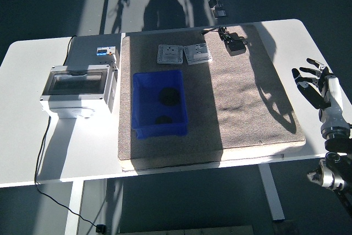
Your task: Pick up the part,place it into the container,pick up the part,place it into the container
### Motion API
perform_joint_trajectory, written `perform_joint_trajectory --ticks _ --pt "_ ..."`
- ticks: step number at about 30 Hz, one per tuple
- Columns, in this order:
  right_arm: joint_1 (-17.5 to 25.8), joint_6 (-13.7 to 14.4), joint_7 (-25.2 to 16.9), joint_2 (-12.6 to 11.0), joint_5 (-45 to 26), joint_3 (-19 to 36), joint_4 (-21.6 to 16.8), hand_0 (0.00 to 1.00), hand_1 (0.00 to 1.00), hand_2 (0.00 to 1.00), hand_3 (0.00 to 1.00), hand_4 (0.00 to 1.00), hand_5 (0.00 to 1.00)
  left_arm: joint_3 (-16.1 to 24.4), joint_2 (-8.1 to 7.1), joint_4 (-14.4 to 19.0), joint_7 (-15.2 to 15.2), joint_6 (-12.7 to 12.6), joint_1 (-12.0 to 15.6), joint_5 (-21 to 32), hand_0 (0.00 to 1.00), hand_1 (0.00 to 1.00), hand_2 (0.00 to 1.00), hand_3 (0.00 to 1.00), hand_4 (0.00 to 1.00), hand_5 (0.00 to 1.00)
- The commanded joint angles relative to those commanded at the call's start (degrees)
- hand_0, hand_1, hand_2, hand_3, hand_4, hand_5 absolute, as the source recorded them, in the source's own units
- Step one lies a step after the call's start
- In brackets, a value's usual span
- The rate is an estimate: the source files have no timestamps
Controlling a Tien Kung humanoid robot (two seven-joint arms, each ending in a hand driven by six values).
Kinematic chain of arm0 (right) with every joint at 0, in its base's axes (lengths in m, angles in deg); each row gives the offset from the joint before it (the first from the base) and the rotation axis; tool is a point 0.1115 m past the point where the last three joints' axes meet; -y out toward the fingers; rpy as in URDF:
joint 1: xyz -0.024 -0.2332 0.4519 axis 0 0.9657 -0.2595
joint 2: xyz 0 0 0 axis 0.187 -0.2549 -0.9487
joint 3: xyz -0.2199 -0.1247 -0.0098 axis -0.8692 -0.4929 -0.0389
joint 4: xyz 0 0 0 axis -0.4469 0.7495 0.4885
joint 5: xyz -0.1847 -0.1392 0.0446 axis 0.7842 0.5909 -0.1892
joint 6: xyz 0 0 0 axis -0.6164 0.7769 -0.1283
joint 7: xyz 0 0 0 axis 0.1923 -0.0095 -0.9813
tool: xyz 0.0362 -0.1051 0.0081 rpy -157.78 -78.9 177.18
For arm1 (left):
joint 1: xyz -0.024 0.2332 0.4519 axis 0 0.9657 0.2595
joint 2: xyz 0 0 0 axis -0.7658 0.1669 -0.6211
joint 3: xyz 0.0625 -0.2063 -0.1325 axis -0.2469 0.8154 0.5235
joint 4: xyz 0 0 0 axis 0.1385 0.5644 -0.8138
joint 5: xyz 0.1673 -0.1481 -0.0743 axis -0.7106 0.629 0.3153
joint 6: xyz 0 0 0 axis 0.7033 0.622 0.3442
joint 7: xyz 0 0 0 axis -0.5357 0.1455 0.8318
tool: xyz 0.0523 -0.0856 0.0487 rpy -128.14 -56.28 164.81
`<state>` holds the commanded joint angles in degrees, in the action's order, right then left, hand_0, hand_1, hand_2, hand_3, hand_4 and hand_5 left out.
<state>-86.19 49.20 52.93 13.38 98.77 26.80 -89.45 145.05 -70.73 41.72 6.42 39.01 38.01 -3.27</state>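
Right hand at table's right edge, fingers spread and empty, two dark parts inside blue container

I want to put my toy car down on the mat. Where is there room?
The mat is bare on its whole right half, between the blue bin and the right edge. A bare strip also runs in front of the bin. It is crowded at the far edge: two grey plates and a black adapter.
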Motion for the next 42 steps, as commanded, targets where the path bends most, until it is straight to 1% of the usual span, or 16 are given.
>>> perform_joint_trajectory --ticks 2,4,5,6,10,11,16,17,22,23,28,29,34,35,40,42 --pt "0.16 -0.57 -0.89 0.01 -2.53 0.61 0.38 0.713 0.492 0.655 0.749 0.796 0.461 -0.07 0.02 0.0 0.0 0.0 0.01 0.07 0.682 0.648 0.614 0.639 0.66 0.641" --pt "0.26 -2.32 -2.7 0.1 -6.91 0.21 1.24 0.713 0.492 0.655 0.749 0.796 0.461 -0.18 0.07 0.0 -0.02 0.0 0.03 0.17 0.682 0.648 0.614 0.639 0.66 0.641" --pt "0.28 -2.96 -3.26 0.15 -8.97 0.09 1.53 0.681 0.462 0.638 0.72 0.812 0.466 -0.23 0.09 0.0 -0.02 -0.01 0.04 0.21 0.682 0.648 0.616 0.638 0.661 0.639" --pt "0.27 -3.64 -3.74 0.21 -10.86 0.05 1.77 0.681 0.462 0.638 0.72 0.812 0.466 -0.31 0.13 0.0 -0.03 -0.02 0.04 0.31 0.682 0.648 0.616 0.638 0.661 0.639" --pt "0.23 -5.49 -5.22 0.3 -18.78 0.61 2.12 0.681 0.462 0.638 0.72 0.812 0.466 -0.73 0.21 0.0 -0.06 -0.01 0.0 0.72 0.682 0.648 0.616 0.638 0.661 0.639" --pt "0.24 -5.75 -5.5 0.31 -20.33 0.82 2.14 0.658 0.42 0.539 0.673 0.82 0.469 -0.78 0.22 0.0 -0.06 0.01 -0.02 0.73 0.683 0.648 0.622 0.639 0.659 0.637" --pt "0.55 -7.62 -6.45 0.39 -27.54 2.42 2.25 0.658 0.42 0.539 0.673 0.82 0.469 -0.6 0.28 0.0 0.06 0.07 -0.11 0.33 0.683 0.648 0.622 0.639 0.659 0.637" --pt "0.64 -8.16 -6.56 0.37 -28.98 2.78 2.22 0.655 0.368 0.384 0.426 0.908 0.551 -0.58 0.27 0.0 0.13 0.13 -0.12 0.18 0.682 0.648 0.631 0.639 0.659 0.633" --pt "0.83 -8.85 -7.6 0.38 -33.08 4.02 2.17 0.655 0.368 0.384 0.426 0.908 0.551 -0.28 0.18 0.0 0.57 0.46 -0.11 -0.66 0.682 0.648 0.631 0.639 0.659 0.633" --pt "0.86 -8.78 -7.83 0.41 -33.58 4.25 2.21 0.65 0.317 0.329 0.356 0.998 0.705 -0.21 0.15 0.0 0.66 0.54 -0.12 -0.84 0.683 0.648 0.631 0.639 0.659 0.629" --pt "1.07 -8.59 -8.08 0.52 -34.33 4.92 2.29 0.65 0.317 0.329 0.356 0.998 0.705 -0.03 0.08 0.0 0.84 0.76 -0.13 -1.29 0.683 0.648 0.631 0.639 0.659 0.629" --pt "1.12 -8.56 -8.09 0.55 -34.37 5.03 2.29 0.649 0.321 0.338 0.371 0.998 0.731 -0.03 0.08 0.0 0.83 0.77 -0.13 -1.28 0.683 0.648 0.63 0.639 0.659 0.626" --pt "1.29 -8.39 -8.1 0.66 -34.41 5.7 2.26 0.649 0.321 0.338 0.371 0.998 0.731 -0.07 0.07 0.0 0.71 0.74 -0.17 -1.16 0.683 0.648 0.63 0.639 0.659 0.626" --pt "1.31 -8.38 -8.09 0.66 -34.4 5.78 2.26 0.659 0.347 0.411 0.437 0.998 0.733 -0.08 0.07 0.0 0.69 0.74 -0.18 -1.14 0.684 0.648 0.629 0.639 0.66 0.626" --pt "1.46 -8.37 -7.94 0.7 -34.14 6.35 2.16 0.659 0.347 0.411 0.437 0.998 0.733 -0.03 0.05 0.0 0.32 0.49 -0.22 -0.86 0.684 0.648 0.629 0.639 0.66 0.626" --pt "1.53 -8.43 -7.99 0.75 -34.06 6.59 2.1 0.661 0.352 0.427 0.458 0.998 0.733 -0.05 0.04 0.0 0.16 0.35 -0.22 -0.66 0.684 0.651 0.629 0.639 0.66 0.623"
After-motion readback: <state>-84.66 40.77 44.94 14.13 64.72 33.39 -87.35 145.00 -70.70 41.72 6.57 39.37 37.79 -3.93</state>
